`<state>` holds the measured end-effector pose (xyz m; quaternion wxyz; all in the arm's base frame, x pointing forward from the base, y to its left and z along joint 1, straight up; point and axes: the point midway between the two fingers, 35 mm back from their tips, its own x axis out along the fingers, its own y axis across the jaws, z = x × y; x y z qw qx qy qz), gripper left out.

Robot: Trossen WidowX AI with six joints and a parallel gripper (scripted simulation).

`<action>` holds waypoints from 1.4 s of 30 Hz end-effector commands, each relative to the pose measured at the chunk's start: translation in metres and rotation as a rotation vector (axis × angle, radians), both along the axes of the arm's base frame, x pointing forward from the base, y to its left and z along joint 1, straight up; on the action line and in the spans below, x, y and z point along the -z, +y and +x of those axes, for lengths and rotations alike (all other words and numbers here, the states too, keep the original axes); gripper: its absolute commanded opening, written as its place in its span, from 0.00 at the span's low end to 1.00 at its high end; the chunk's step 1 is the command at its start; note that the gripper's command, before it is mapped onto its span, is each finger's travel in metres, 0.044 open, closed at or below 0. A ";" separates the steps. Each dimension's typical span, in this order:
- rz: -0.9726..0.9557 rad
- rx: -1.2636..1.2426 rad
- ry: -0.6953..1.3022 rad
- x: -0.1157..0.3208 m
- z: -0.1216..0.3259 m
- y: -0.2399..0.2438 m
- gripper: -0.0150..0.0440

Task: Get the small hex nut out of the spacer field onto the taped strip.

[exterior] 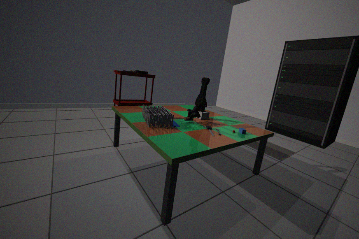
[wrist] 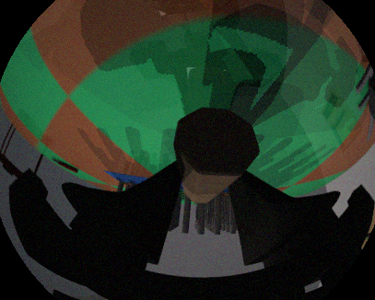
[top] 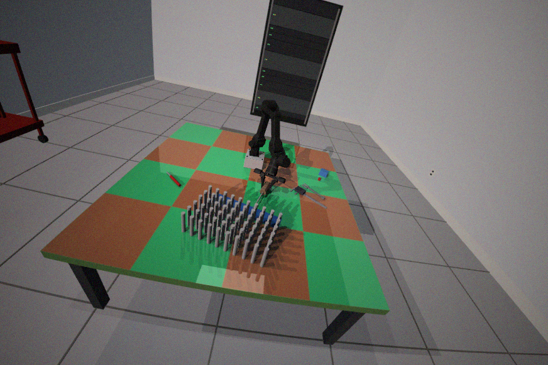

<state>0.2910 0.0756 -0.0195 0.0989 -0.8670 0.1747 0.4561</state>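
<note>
My gripper is shut on the brown handle of a tool, low over the green square behind the field. Its thin metal rod points toward the spacers; its far end cannot be made out. The grey spacers stand upright in rows. The blue taped strip lies along their arm-facing side, partly hidden by spacers in the top view. I cannot make out the hex nut in any view.
A dark-headed tool with metal bars lies beside the arm, with another thin metal tool. A blue block and a small red piece lie beyond. A red pen-like object lies on the other side.
</note>
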 end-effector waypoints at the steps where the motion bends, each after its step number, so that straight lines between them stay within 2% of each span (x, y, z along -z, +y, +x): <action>1: 0.001 -0.002 -0.012 -0.006 0.003 0.002 0.25; 12: 0.003 -0.001 -0.008 -0.010 -0.035 0.014 0.25; 17: 0.003 0.001 -0.009 -0.016 -0.036 0.016 0.25; 38: 0.004 -0.003 -0.011 -0.140 -0.030 0.016 0.25; 42: 0.021 0.040 -0.003 -0.124 -0.027 0.014 0.25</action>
